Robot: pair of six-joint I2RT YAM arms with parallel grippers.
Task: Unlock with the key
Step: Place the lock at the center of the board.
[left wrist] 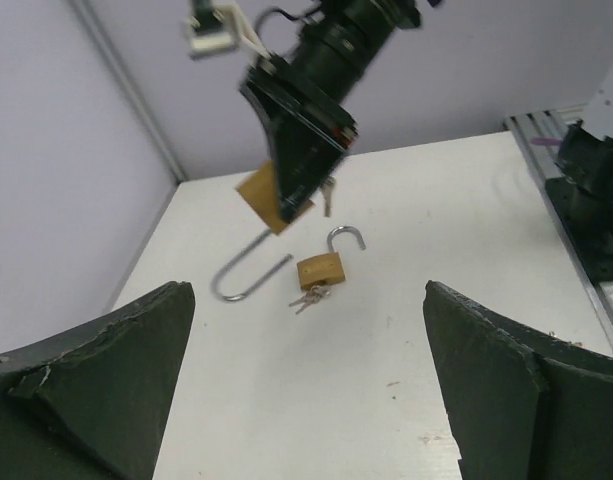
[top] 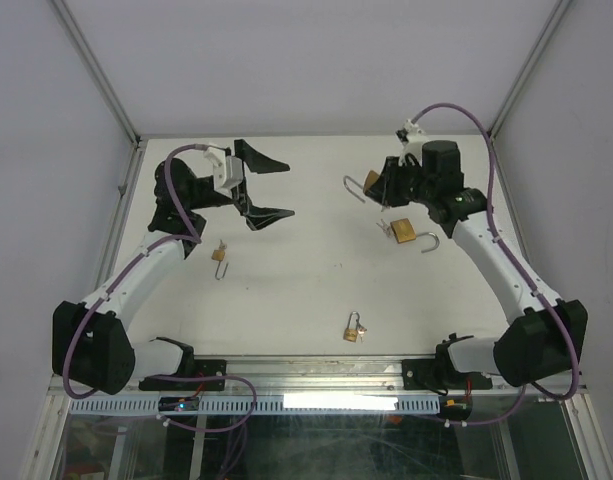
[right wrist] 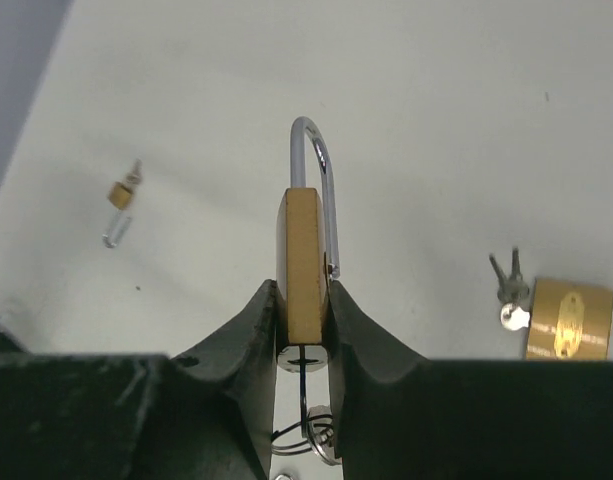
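While right pincer point(right wrist: 303, 292) clamps padlock point(right wrist: 302, 250), wrist view reveals keyring point(right wrist: 314, 436) beneath

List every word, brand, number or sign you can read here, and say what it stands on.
No text can be read.
On the lying padlock there is an oval stamp, too blurred to read.
On the held padlock in the right gripper, no marking shows.
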